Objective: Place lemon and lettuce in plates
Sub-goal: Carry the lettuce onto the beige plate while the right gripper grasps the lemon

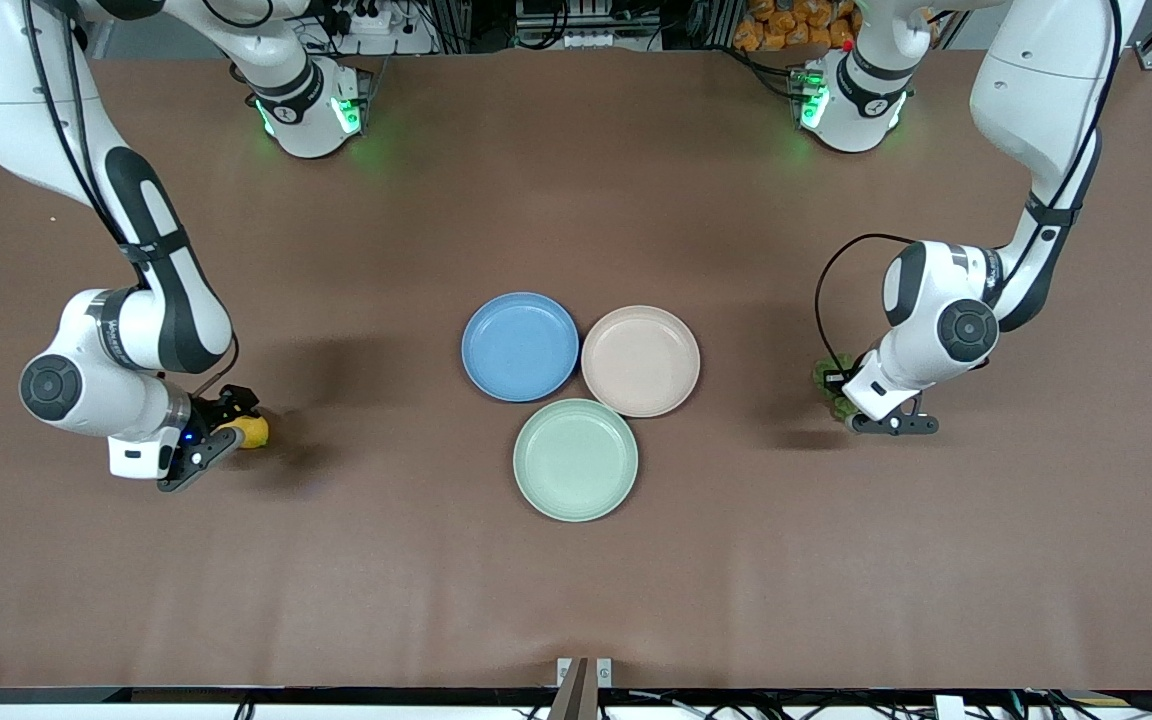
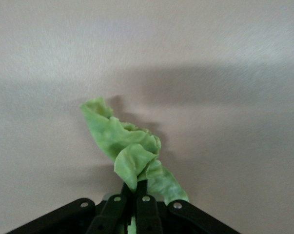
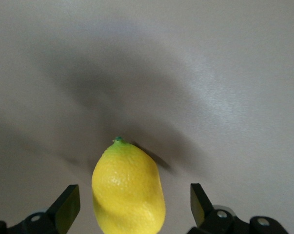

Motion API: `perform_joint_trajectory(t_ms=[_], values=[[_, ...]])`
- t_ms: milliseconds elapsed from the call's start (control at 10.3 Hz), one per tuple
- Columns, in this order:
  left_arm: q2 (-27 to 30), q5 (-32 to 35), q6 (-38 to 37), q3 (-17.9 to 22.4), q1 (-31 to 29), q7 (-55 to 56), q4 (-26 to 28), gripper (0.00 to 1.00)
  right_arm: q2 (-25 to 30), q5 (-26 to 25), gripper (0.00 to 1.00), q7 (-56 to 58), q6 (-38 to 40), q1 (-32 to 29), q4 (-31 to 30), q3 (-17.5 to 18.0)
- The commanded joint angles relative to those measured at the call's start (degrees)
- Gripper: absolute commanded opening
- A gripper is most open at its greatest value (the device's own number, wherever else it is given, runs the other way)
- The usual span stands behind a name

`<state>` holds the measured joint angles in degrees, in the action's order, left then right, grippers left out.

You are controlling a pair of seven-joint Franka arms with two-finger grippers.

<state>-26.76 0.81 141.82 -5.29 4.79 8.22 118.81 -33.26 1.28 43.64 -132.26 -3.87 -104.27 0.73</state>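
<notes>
**Q:** Where do the two grippers stand, and what is the state of each?

**A:** The right gripper (image 1: 219, 440) is low at the right arm's end of the table (image 1: 576, 600). In the right wrist view its fingers (image 3: 66, 207) are spread wide, one on each side of the lemon (image 3: 128, 187), with a visible gap between each finger and the fruit; the claw is released. The left gripper (image 1: 851, 405) is low at the left arm's end of the table. In the left wrist view its fingers (image 2: 146, 202) are pressed together on the lettuce (image 2: 132, 153); the claw grasps the leaf.

**Q:** Where are the task's things?

**A:** The lemon (image 1: 249, 430) lies on the table surface between the right gripper's open fingers, well apart from the plates. The lettuce (image 1: 829, 375) shows as a crumpled green mass at the left gripper's tip, pinched near one end. Whether the leaf touches the table cannot be told.

**Q:** How are the plates arranged?

**A:** Three plates cluster at the table's middle. The blue plate (image 1: 520, 347) and the beige-pink plate (image 1: 641, 361) sit side by side, the blue one toward the right arm's end. The mint-green plate (image 1: 576, 460) lies nearer to the front camera, just beside both. All three are bare.
</notes>
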Motion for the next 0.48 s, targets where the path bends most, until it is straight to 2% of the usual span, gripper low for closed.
perform_joint_trajectory(t_ms=[0, 194, 387], values=[[4.42, -0.64, -8.62, 0.10, 2.50, 5.29, -2.60, 0.00, 0.12, 2.93, 1.00, 1.27, -2.29, 0.00, -2.25, 0.33], [6.27, -0.55, -16.10, 0.02, 6.53, 12.57, -5.77, 0.00, 0.12, 2.94, 1.00, 1.44, -5.53, 0.26, -4.35, 0.24], [6.28, -0.55, -19.38, -0.51, 11.01, 21.53, -9.11, 0.00, 0.21, 2.85, 1.00, 1.71, -6.25, 0.35, -4.80, 0.15]])
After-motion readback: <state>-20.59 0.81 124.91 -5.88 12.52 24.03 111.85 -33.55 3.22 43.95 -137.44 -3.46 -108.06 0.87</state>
